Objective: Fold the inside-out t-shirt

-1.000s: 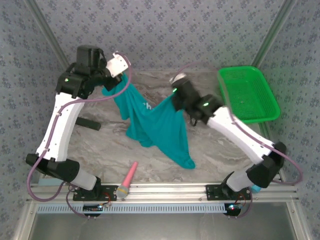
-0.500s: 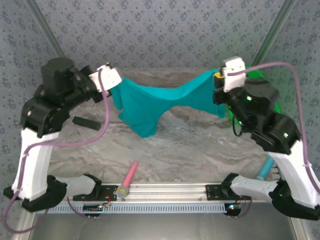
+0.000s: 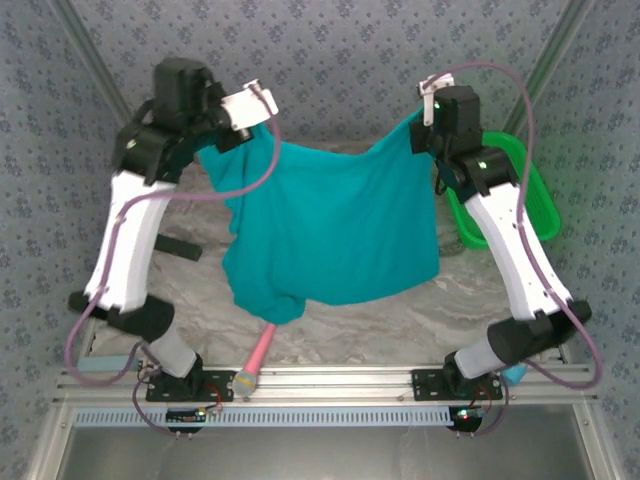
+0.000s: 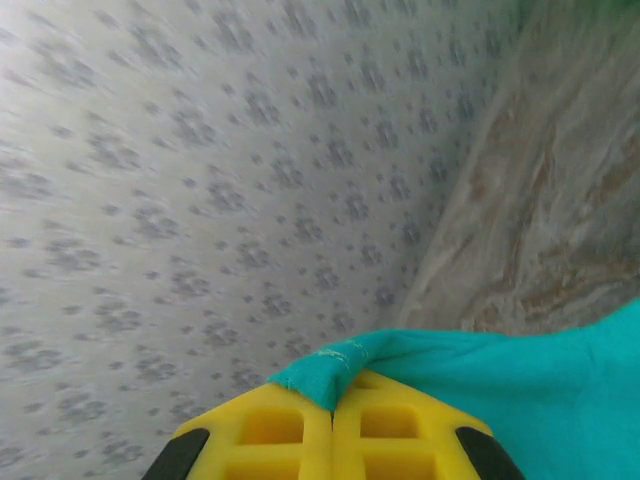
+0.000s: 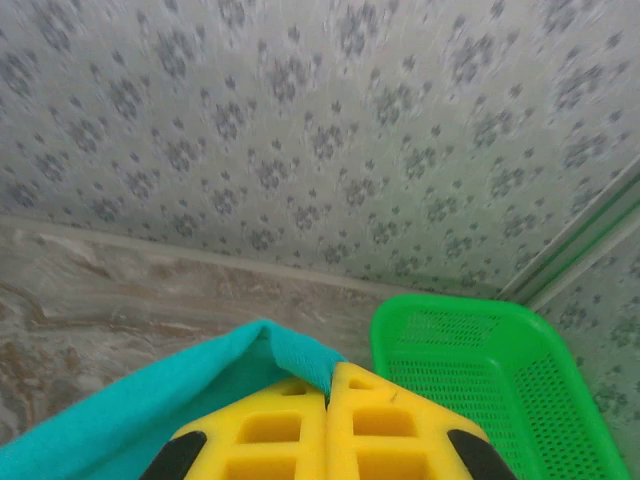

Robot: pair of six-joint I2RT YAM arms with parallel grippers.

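Inside-out t-shirt (image 3: pixel 340 225): teal cloth, held aloft over the middle of the table (image 3: pixel 420 320) as a hanging sheet, stretched between two raised grippers toward the far edge. Left gripper (image 4: pixel 332 408): the yellow fingers are pressed together on one upper corner of the cloth, a rolled edge being pinched between them. Right gripper (image 5: pixel 327 398): the fingers are likewise closed on the opposite upper corner, toward the far right corner of the table. The top edge is drawn fairly taut with a slight sag. The right side is hung flat, while the lower left corner is bunched and drooped toward the near edge, above a pink-handled tool (image 3: pixel 258 357). Whether the lower hem is touching the table cannot be told. Green basket (image 3: pixel 535 205): set at the right edge, just beside the right arm, apart from the cloth. Black bar (image 3: pixel 178 247): laid near the left edge. Progress, as judged: the garment is lifted and spread out, yet no fold is made. Laying flat, smoothing of the bunched corner, and every fold are left to be done.
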